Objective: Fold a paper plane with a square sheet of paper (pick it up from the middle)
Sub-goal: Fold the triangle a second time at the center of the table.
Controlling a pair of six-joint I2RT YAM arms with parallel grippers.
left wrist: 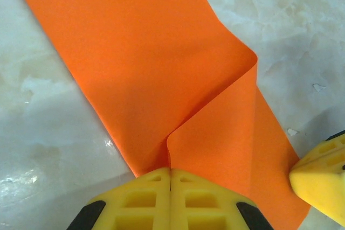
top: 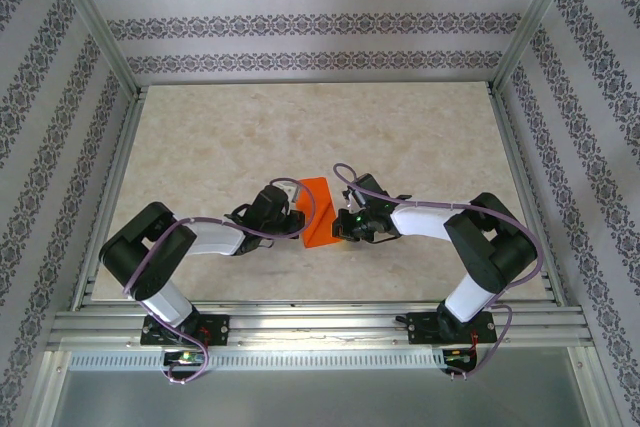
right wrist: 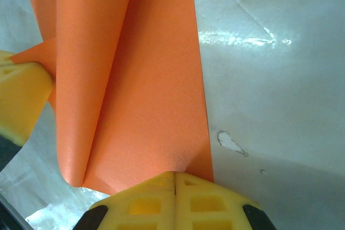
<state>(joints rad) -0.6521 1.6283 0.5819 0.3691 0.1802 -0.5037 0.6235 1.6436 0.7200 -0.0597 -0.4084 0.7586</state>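
A: The left pincer (left wrist: 170,180), how does it stand?

B: Pinched tight. Its yellow fingertips (left wrist: 145,182) meet with no gap. The square sheet of paper (left wrist: 140,63) runs into the seam between them and puckers into a small ridge there.

A: And the right pincer (right wrist: 176,180)?

B: Closed as well. Its yellow tips are pressed together on the sheet's near edge, at 6 o'clock in its own wrist view.

A: Where is the sheet on the bench (top: 200,137)?

B: Seen from above, it is about at the middle of the bench, bright orange, between the two pincers. The left one is at its 9 o'clock and the right one at its 4 o'clock.

A: Is it flat?

B: No. In the left wrist view a flap bends over from the pinch toward 1 o'clock and ends in a soft rounded curl, not a pressed crease. In the right wrist view the sheet's left part rolls over loosely, from 7 o'clock up toward 12 o'clock.

A: Do the pincers touch each other?

B: I cannot tell, but they are near. The right one's yellow tip shows at 4 o'clock in the left wrist view, at the sheet's edge. The left one's tip shows at 9 o'clock in the right wrist view, with a corner of the sheet against it.

A: And the bench itself?

B: It is pale, marbled and glossy.
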